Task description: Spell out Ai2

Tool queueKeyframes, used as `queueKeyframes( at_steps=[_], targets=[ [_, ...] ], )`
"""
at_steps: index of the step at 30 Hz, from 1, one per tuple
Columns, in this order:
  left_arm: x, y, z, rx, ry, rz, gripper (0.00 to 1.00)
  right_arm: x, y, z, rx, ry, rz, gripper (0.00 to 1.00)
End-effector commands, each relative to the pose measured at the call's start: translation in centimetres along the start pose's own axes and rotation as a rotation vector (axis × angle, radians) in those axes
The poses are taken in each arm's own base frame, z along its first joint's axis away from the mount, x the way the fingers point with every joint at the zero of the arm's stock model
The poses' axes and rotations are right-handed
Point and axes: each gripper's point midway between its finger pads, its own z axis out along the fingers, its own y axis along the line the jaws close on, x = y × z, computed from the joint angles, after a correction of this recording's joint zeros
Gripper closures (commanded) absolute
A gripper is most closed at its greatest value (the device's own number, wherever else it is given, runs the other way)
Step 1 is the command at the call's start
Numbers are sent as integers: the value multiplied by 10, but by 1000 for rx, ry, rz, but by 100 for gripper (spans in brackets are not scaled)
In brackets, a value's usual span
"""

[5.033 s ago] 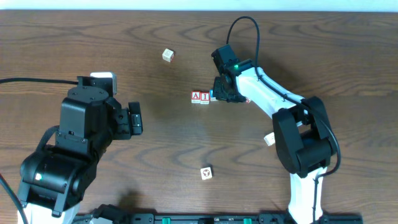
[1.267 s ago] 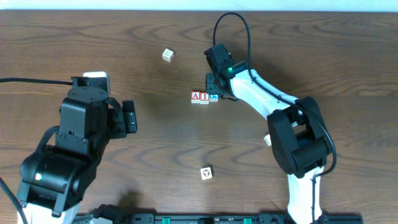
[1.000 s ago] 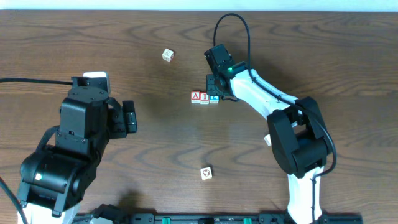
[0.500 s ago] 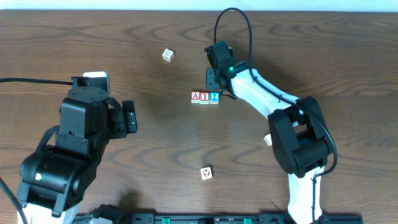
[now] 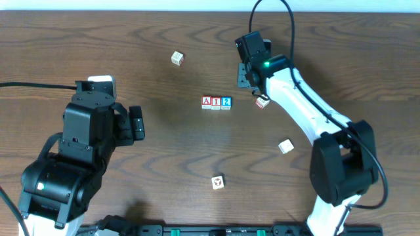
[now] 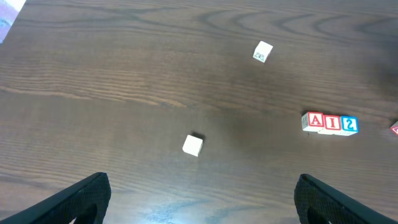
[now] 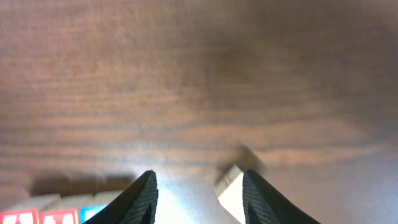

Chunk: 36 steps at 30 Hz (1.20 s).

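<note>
Jaws part-open, empty on right gripper, just far-right of the row; wide, empty on left gripper. A cube, I cube, 2 cube touching at centre, left to right: word apparently spelled, hence nothing gripped.

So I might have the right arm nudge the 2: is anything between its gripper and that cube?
Nothing visible does. Only bare table lies between the right gripper and the 2 cube. A stray red-edged cube sits to its right, off that line.
</note>
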Motion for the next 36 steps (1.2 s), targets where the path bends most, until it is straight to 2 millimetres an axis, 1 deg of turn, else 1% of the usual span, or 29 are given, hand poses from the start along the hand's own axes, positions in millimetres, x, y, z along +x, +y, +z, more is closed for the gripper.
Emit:
queueKeyframes(
  at_steps=[1,7,10,14,18,21,27,30,36],
  targets=[
    [-4,3,-2,-17,-13,-5,5,12,3,-4,3,40,2,56],
    [-4,3,-2,-17,-13,-5,5,36,13,4,-32,94,-9,56],
    [-4,3,-2,-17,-13,-5,5,51,13,13,-29,120,0,57],
    [-4,3,-2,-17,-13,-5,5,65,17,23,-59,145,1,57],
    [-4,3,-2,-17,-13,-5,5,70,17,28,-63,150,4,57],
    [-4,3,-2,-17,-13,-5,5,73,24,31,-84,154,-1,58],
    [-4,3,-2,-17,-13,-5,5,82,35,46,-93,167,-21,58],
    [-4,3,-2,-17,-13,-5,5,82,38,50,-96,163,-20,58],
    [-4,3,-2,-17,-13,-4,4,81,38,52,-97,157,-18,58]
  ],
)
